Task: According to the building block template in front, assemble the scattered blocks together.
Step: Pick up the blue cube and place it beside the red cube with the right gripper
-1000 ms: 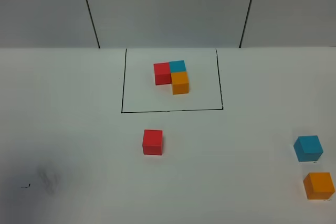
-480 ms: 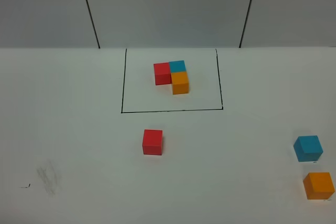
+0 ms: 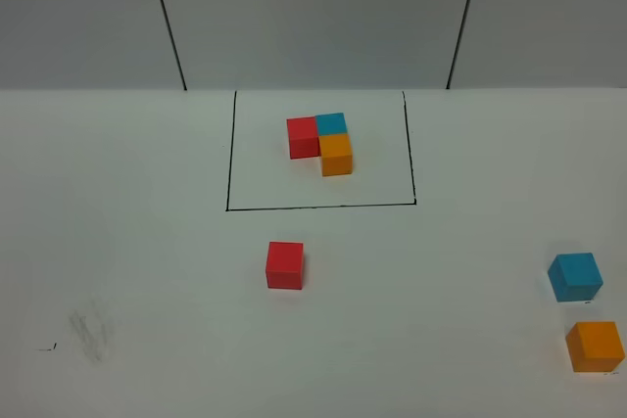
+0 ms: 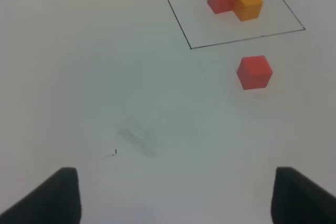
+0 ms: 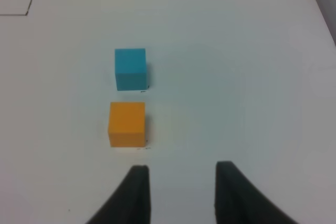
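Scattered blocks (image 3: 284, 265) stayed put, none joined, all apart from the building block template (image 3: 323, 142) — your left gripper (image 4: 176, 198) was spread wide, right gripper (image 5: 181, 195) parted, both empty.

Left pincer (image 4: 176, 199), right pincer (image 5: 181, 195) — spread (empty)

A white tabletop (image 3: 118, 193) runs back to a pale grey wall (image 3: 313, 17) — two dark seams (image 3: 168, 22) cross it.

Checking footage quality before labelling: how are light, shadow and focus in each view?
Exterior high: even diffuse light, no glare, loose red block sharp with faint shadow. Left wrist: slightly soft, left gripper fingers dark and blurred. Right wrist: loose blue block crisp, right gripper fingers blurred.
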`<state>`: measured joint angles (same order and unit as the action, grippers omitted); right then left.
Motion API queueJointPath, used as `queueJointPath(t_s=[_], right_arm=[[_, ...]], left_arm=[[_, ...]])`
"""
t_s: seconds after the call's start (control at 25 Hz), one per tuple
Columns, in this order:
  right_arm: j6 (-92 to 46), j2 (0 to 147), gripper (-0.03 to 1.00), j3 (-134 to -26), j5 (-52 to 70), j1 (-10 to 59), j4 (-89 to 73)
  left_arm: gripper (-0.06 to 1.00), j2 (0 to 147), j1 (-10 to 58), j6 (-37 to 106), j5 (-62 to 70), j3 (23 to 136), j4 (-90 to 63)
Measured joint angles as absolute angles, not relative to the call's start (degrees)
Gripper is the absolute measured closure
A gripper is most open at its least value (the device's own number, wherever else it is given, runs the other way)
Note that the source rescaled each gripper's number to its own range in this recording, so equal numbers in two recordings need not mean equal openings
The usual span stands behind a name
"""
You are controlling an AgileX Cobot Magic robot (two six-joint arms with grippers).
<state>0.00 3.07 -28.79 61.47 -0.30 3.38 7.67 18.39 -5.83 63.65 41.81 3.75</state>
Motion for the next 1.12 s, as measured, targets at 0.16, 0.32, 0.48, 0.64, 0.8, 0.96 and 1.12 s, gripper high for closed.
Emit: queueJointPath(t_s=[0.16,0.32,0.48,0.64,0.8,0.96,1.12], right_arm=[[0.0,3.07,0.97,-28.79,61.47,-0.3,3.38],[0.0,3.07,0.97,-28.79,61.47,-0.3,3.38],[0.0,3.07,0.97,-28.79,61.47,-0.3,3.38],[0.0,3.07,0.97,-28.79,61.47,-0.3,3.38],[0.0,3.07,0.97,-28.79,61.47,-0.3,3.38],[0.0,3.07,0.97,-28.79,61.47,-0.3,3.38],[0.0,3.07,0.97,-28.79,61.47,-0.3,3.38]], left_arm=[[-0.05,3.63,18.39,-5.73,63.44,36.49,3.55],[-0.05,1.86,18.39,-5.73,62.95,34.13,3.49],[-0.05,1.67,18.39,-5.71,62.49,32.21,2.61],[-0.05,1.61,18.39,-5.46,61.0,30.23,0.93],[-0.05,1.61,18.39,-4.97,61.29,29.32,0.93],[-0.05,1.61,18.39,-4.97,61.29,29.32,0.87],[-0.05,1.61,18.39,-4.91,61.29,29.32,0.8]])
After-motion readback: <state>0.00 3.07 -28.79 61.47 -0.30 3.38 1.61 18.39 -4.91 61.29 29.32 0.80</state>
